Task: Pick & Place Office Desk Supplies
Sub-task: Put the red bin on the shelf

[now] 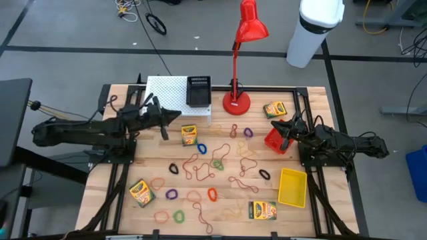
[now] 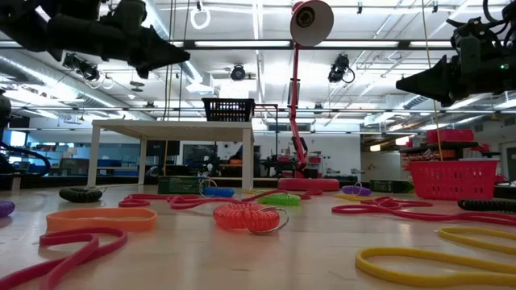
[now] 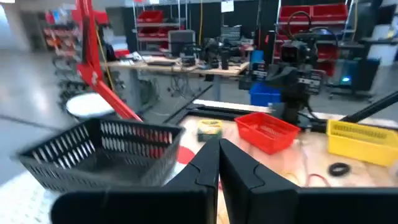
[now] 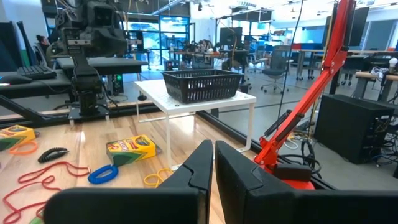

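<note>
Crayon boxes and rubber bands spread over the wooden worktop point(image 1: 107, 200)
Four green-and-yellow crayon boxes point(image 1: 189, 135) lie flat, well apart; thin rubber-band loops point(image 1: 212, 195) in red, purple, blue, green, black lie scattered between them

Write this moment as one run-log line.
left gripper: shut, empty, near black basket | right gripper: shut, empty, over red basket

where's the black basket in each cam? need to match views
High: black basket on the white rack, upper middle.
Low: centre background, atop the rack.
Left wrist: large, close, lower left.
Right wrist: centre, on the rack.
Shared landmark: red desk lamp, beside the basket in every view.
</note>
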`<state>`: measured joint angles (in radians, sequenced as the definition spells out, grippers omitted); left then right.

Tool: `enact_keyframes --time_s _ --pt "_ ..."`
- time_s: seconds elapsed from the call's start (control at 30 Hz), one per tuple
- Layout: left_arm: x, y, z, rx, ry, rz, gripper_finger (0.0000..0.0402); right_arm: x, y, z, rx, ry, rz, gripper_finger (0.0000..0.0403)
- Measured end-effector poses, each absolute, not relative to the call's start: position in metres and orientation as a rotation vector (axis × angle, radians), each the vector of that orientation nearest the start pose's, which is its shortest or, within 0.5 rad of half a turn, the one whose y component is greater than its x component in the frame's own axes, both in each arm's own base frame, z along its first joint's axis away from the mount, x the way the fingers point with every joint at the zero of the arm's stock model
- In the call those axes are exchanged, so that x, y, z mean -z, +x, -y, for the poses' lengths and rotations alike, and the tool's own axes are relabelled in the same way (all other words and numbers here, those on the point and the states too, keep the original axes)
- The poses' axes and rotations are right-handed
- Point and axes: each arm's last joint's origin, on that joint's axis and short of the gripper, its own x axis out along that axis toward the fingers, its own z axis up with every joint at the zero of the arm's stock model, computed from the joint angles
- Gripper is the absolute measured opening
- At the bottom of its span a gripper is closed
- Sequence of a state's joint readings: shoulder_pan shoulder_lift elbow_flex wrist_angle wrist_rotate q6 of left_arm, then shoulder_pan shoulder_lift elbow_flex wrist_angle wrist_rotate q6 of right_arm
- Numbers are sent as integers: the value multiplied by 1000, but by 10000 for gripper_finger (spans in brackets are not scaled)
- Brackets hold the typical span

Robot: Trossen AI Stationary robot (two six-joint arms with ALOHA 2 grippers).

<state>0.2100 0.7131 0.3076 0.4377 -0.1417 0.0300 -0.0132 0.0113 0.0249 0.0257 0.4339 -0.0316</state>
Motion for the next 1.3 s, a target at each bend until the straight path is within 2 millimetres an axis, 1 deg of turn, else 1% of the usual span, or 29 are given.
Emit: enact_keyframes --time_s 0.07,0.13,0.2,0.3,0.4,0.43,0.53,0.73,0.9,0.97,1.07,1.13,1.17,1.23,1.3 --pt "-233 163 -35 -268 37 15 9 -174 94 13 448 -23 32 28" --pt "-224 164 -30 -184 68 -9 6 -174 94 13 448 -23 32 28" --pt "-215 163 -25 -153 82 0 6 -173 94 13 448 -23 32 28" --pt "-203 157 -18 -135 84 111 5 -174 94 13 450 -32 31 28" --pt "-189 145 -11 -105 84 236 5 -174 94 14 462 -92 17 28" --pt "-185 142 -10 -105 82 250 6 -174 94 14 469 -105 13 28" --pt "-184 143 -9 -110 72 229 9 -174 94 14 468 -109 13 28" --pt "-182 145 -7 -90 71 213 11 -174 94 13 425 69 58 28" --pt "-181 146 -7 -90 74 205 12 -179 94 12 402 99 110 28" --pt "-181 146 -7 -90 74 199 12 -182 94 12 385 152 156 28" --pt "-180 146 -7 -90 74 197 13 -192 93 10 292 230 260 28" --pt "-180 146 -7 -90 74 196 13 -201 91 7 172 207 309 27" --pt "-180 146 -7 -90 74 194 13 -205 90 5 139 204 315 22" --pt "-180 146 -7 -89 73 195 13 -208 92 5 155 230 274 8" --pt "-180 146 -7 -89 70 196 13 -202 97 5 257 235 131 7"
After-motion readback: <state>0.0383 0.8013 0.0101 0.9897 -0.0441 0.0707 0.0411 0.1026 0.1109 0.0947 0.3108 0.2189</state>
